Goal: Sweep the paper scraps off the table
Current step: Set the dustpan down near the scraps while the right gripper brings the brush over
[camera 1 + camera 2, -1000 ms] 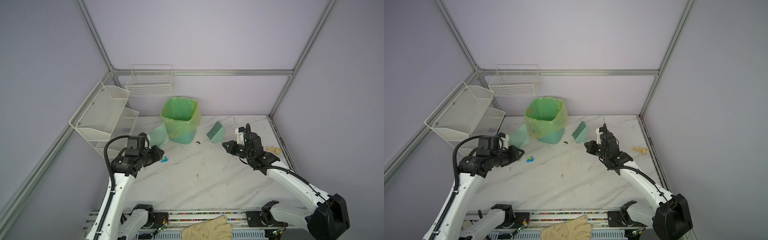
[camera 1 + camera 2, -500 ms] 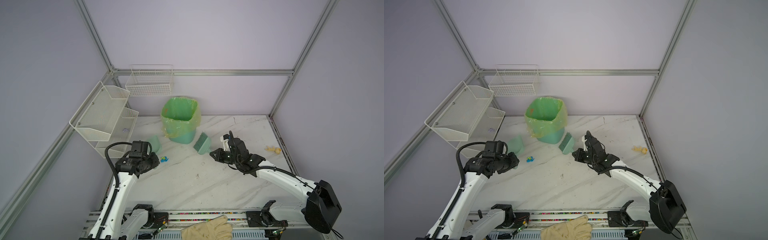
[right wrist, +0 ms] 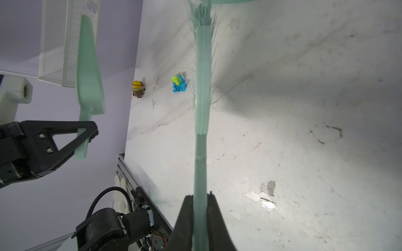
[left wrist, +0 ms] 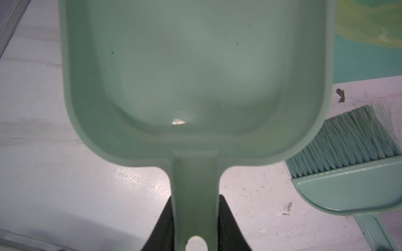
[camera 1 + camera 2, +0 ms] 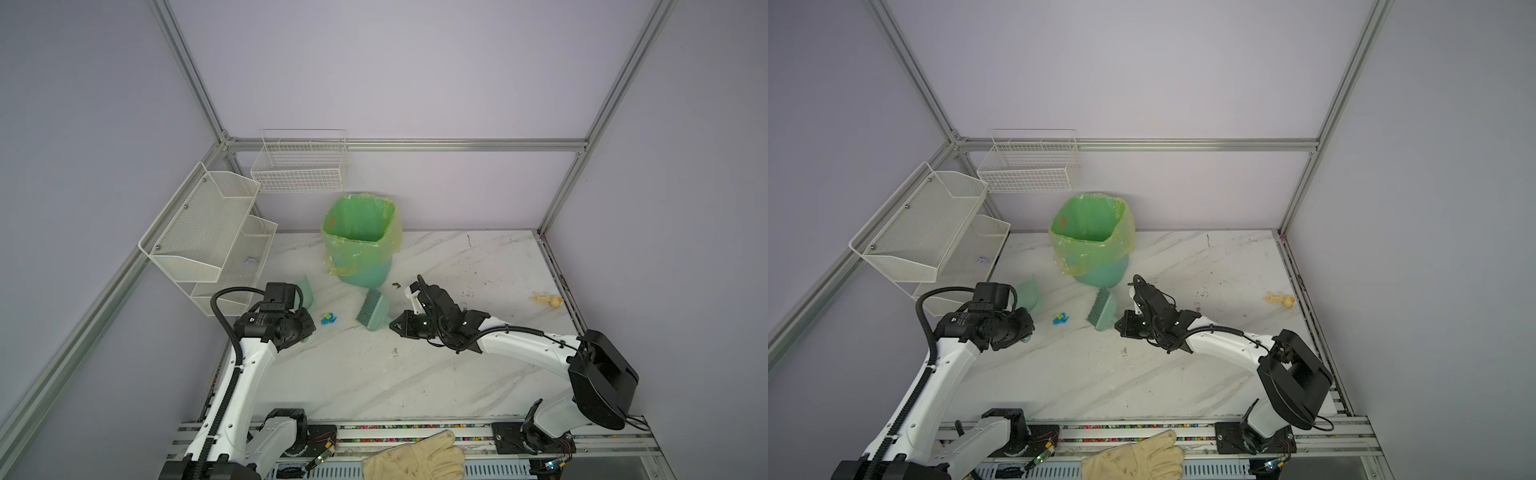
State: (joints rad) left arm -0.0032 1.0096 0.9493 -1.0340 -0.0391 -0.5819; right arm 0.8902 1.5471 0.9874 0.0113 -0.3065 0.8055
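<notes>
Left claw (image 4: 194, 202), only its tips in frame, clamps the handle of the pale green plastic dustpan (image 4: 195, 65); right claw (image 3: 200, 202) pinches the mint-green bristled hand brush (image 3: 202, 87). Blue-and-lime paper scraps (image 5: 328, 318) lie between them, left of centre on the white marbled worktop (image 5: 415, 374).

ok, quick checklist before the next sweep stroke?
1. Left gripper jaws clamp the dustpan handle: ok.
2. Right gripper jaws clamp the brush handle: ok.
3. Paper scraps lie between brush and dustpan: ok.
4. Dustpan mouth faces the scraps: not ok, it points past them.
5. Brush touches the table: cannot tell.
6. Sweep path free: not ok, the yellow toy figure stands just beyond the scraps.
</notes>
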